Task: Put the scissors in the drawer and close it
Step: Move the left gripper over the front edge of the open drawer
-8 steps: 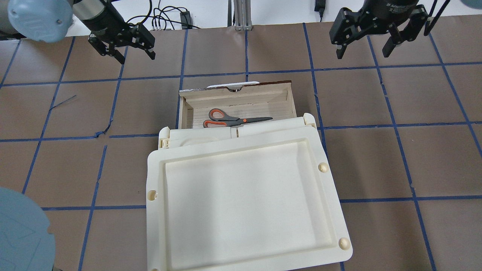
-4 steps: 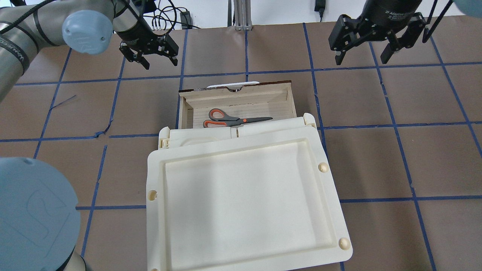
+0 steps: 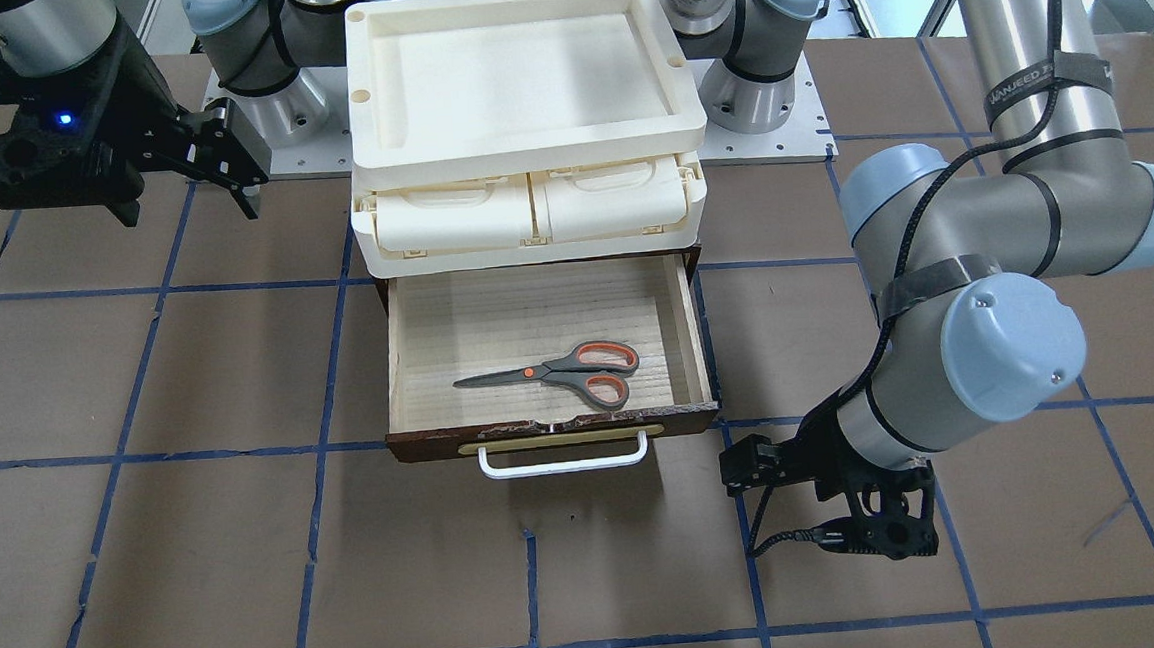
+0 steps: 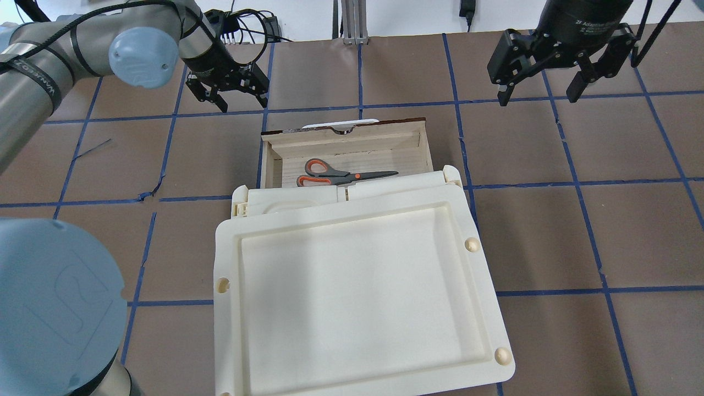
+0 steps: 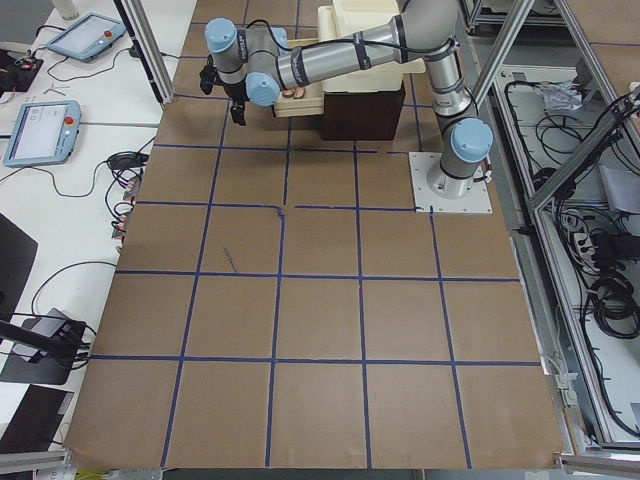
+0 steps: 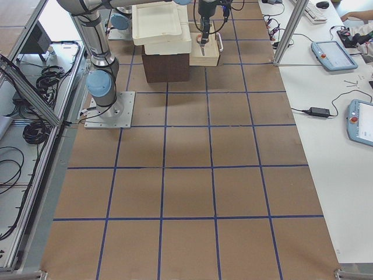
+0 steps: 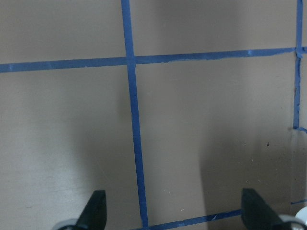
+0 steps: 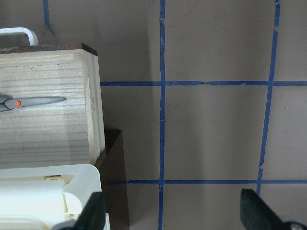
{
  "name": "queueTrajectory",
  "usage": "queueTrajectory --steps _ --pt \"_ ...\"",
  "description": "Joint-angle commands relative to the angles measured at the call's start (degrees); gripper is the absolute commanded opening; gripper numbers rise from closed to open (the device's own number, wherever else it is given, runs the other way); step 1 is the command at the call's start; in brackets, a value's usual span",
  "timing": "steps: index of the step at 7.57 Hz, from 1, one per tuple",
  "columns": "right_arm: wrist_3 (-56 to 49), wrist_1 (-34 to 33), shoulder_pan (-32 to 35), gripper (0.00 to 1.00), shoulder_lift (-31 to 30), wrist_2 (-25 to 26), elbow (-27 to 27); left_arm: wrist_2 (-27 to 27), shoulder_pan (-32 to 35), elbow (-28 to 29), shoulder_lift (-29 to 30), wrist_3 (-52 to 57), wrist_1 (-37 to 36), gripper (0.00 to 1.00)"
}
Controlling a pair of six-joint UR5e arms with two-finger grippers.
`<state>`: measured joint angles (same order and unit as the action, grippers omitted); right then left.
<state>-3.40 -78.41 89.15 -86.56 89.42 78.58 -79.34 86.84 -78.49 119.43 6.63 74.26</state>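
Observation:
The scissors (image 4: 341, 175), grey with orange-lined loops, lie flat inside the open wooden drawer (image 4: 410, 148), blades pointing toward my right. They also show in the front-facing view (image 3: 564, 365), with the drawer's white bar handle (image 3: 562, 462) sticking out. My left gripper (image 4: 235, 98) is open and empty, low over bare table just beyond the drawer's front left corner. My right gripper (image 4: 539, 91) is open and empty, hovering to the right of the drawer. The right wrist view shows the drawer's corner (image 8: 93, 96) and the scissors' blade tip (image 8: 43, 101).
A cream plastic tray (image 4: 231, 275) sits on top of the unit, over two cream compartments (image 3: 450, 217) above the drawer. The brown table carries a grid of blue tape (image 7: 136, 143). Cables lie at the far edge (image 4: 247, 25).
My left arm has swung right and lowered, bringing its gripper close to the drawer's front left corner. My right gripper has drifted slightly nearer. Scissors and drawer have not moved.

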Motion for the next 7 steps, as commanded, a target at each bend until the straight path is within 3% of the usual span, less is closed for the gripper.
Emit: queueTrajectory --steps 1,4,7 --pt "-3.55 -0.25 -0.02 1.00 0.43 -0.56 -1.66 2.68 0.17 -0.61 0.19 -0.82 0.35 1.00" --pt "-1.62 -5.84 -0.02 1.00 1.57 -0.82 -1.33 4.46 0.43 -3.49 -0.07 -2.23 0.62 1.00" --pt "-1.61 -6.06 -0.02 1.00 2.01 -0.65 -1.15 4.54 1.49 -5.18 -1.91 -5.47 4.29 1.00"
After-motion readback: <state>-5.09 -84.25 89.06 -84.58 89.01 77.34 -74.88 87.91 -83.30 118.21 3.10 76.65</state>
